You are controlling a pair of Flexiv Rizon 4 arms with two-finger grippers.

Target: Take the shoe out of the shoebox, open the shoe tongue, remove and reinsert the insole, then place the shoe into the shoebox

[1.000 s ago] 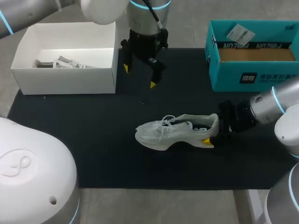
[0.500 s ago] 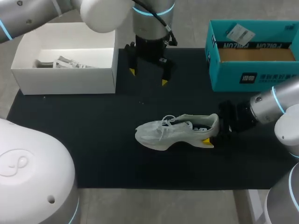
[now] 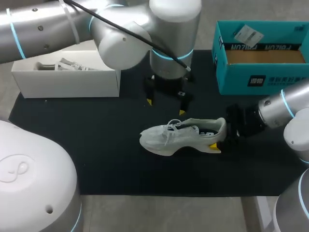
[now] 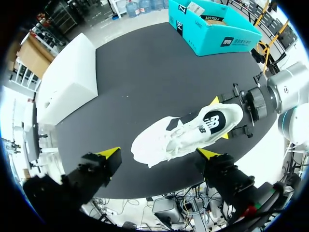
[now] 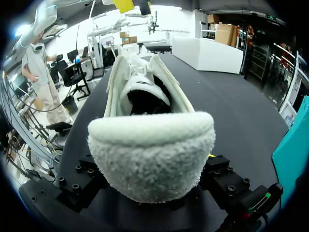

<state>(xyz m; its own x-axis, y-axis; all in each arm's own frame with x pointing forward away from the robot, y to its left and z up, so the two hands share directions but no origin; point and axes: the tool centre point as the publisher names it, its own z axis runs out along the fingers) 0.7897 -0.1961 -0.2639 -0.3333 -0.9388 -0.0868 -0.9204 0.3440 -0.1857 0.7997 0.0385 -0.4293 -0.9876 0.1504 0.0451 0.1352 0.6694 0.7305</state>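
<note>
The shoe (image 3: 181, 136) stands on its sole mid-mat (image 3: 96, 145), toe pointing left, already out of the teal shoebox (image 3: 263, 72) at the far right. My right claw (image 3: 219, 137) clamps its heel from both sides. Within 1 second my left claw (image 3: 165, 107), fingers spread wide, has swung away from the white box (image 3: 67, 79) to just beyond the shoe. I judge opening the tongue (image 5: 143, 87) comes next.

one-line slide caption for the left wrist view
Open left gripper hovers over a white mesh sneaker, its heel held by the right gripper.
</note>
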